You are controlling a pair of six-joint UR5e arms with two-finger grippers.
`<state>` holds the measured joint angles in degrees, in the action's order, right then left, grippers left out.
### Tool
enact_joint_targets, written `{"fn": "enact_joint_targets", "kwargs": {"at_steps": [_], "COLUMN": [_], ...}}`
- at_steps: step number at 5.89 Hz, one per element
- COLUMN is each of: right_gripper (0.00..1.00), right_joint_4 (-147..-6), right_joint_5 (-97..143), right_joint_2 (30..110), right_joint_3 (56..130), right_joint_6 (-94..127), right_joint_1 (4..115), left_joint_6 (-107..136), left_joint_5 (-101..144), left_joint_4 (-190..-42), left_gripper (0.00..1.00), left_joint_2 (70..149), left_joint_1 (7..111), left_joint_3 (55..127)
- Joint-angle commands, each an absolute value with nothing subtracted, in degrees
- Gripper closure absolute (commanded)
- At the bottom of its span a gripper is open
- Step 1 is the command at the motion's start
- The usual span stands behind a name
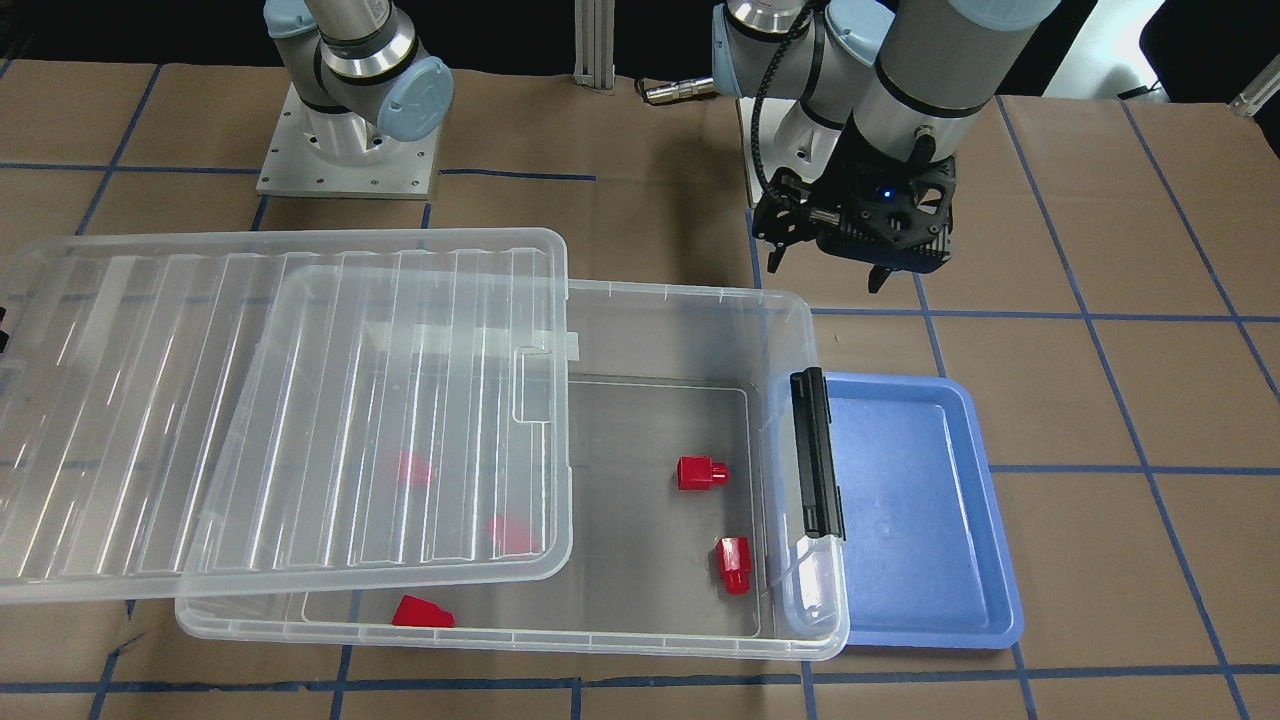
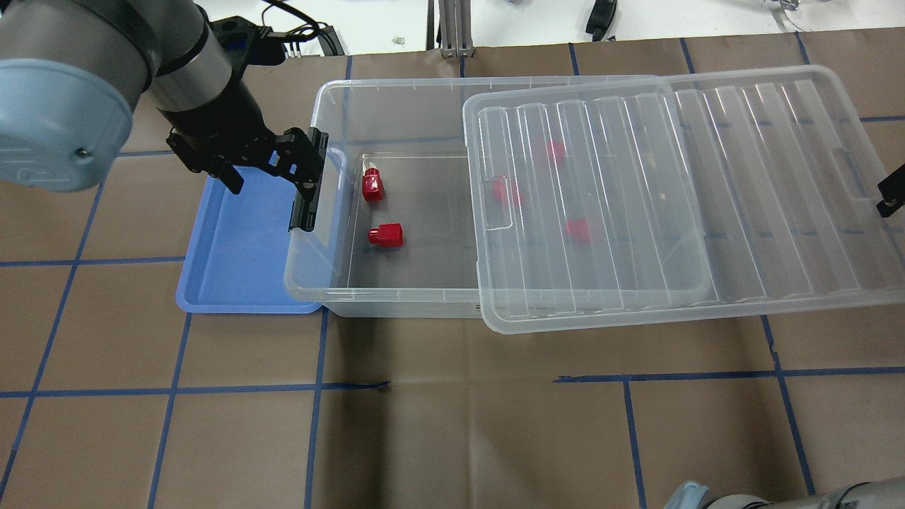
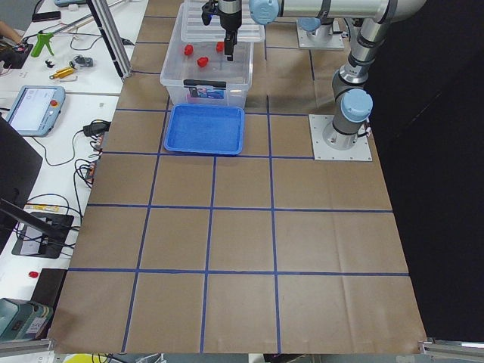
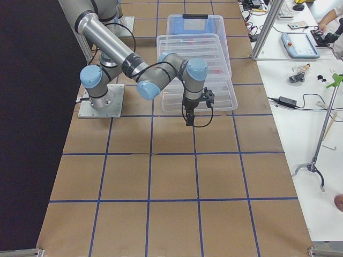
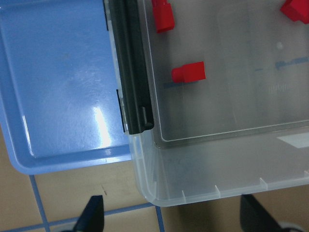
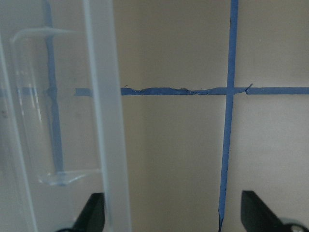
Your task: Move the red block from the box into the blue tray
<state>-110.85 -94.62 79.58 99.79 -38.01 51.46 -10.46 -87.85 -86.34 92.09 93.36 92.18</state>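
Two red blocks with round stubs lie on the uncovered floor of the clear box (image 1: 690, 292): one (image 1: 702, 473) nearer the middle, one (image 1: 733, 564) by the latch end. Both show in the overhead view (image 2: 385, 235) (image 2: 372, 186) and the left wrist view (image 5: 189, 72) (image 5: 163, 17). The blue tray (image 1: 920, 510) lies empty against the box's latch end. My left gripper (image 1: 825, 275) is open and empty, above the far end of the tray and the latch (image 2: 309, 187). My right gripper (image 6: 171, 217) is open and empty, beside the lid's outer edge.
The ribbed clear lid (image 1: 250, 400) lies slid aside, covering about half the box and overhanging it. A red wedge (image 1: 422, 612) sits at the box's near wall. More red shapes show blurred under the lid (image 2: 565, 191). Brown paper with blue tape lines covers the table.
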Motion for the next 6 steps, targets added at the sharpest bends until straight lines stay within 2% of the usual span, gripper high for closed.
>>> {"fn": "enact_joint_targets", "kwargs": {"at_steps": [1, 4, 6], "right_gripper": [0.0, 0.0, 0.0], "right_joint_4": [-108.8, -92.9, -85.2], "right_joint_5": [-94.7, -93.8, -93.7], "right_joint_2": [80.7, 84.9, 87.7], "right_joint_3": [99.4, 92.7, 88.7], "right_joint_6": [-37.2, -28.4, -14.8], "right_joint_1": [51.3, 54.9, 65.9], "left_joint_6": [-19.4, -57.0, -78.0], "left_joint_5": [-87.8, -88.4, -88.5], "left_joint_4": [-81.1, -79.1, -75.5], "left_gripper": [0.01, 0.02, 0.02], "left_joint_2": [96.1, 99.3, 103.0], "left_joint_1": [97.0, 97.6, 97.7], "left_joint_3": [92.4, 92.6, 92.8]}}
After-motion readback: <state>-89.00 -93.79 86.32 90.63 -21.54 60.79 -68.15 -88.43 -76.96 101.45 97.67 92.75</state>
